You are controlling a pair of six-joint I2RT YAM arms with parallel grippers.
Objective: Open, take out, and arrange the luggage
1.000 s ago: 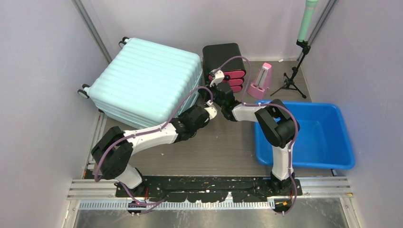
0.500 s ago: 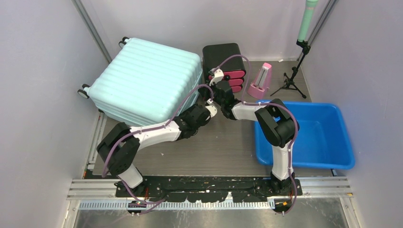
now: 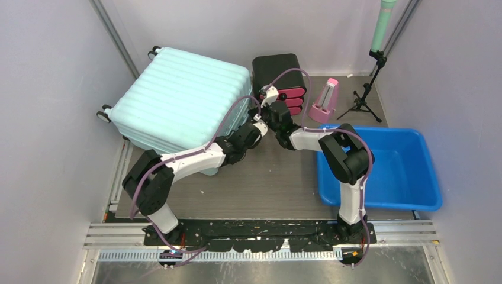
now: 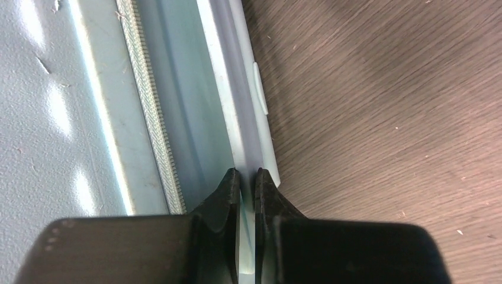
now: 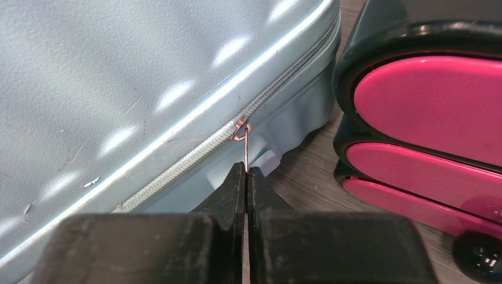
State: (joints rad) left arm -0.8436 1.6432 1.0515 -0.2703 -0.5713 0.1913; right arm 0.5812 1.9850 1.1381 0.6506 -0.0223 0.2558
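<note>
The pale mint ribbed suitcase (image 3: pixel 177 100) lies closed at the back left, its black wheels to the far left. My right gripper (image 3: pixel 267 116) is at its right corner. In the right wrist view the right gripper (image 5: pixel 245 168) is shut on the thin copper zip pull (image 5: pixel 241 135), which hangs from the grey zip (image 5: pixel 195 155). My left gripper (image 3: pixel 256 129) is just below it. In the left wrist view the left gripper (image 4: pixel 247 174) is shut on the suitcase's thin pale carry handle, beside the zip teeth (image 4: pixel 148 100).
A black drawer box with pink drawers (image 3: pixel 279 77) stands right next to the suitcase corner and also shows in the right wrist view (image 5: pixel 426 100). A pink stand (image 3: pixel 324 100), a black tripod (image 3: pixel 366 94) and a blue tub (image 3: pixel 385 168) are on the right. Walls close in on both sides.
My left gripper has closed on the carry handle at the suitcase's right edge. The right gripper has stayed at the zip pull.
</note>
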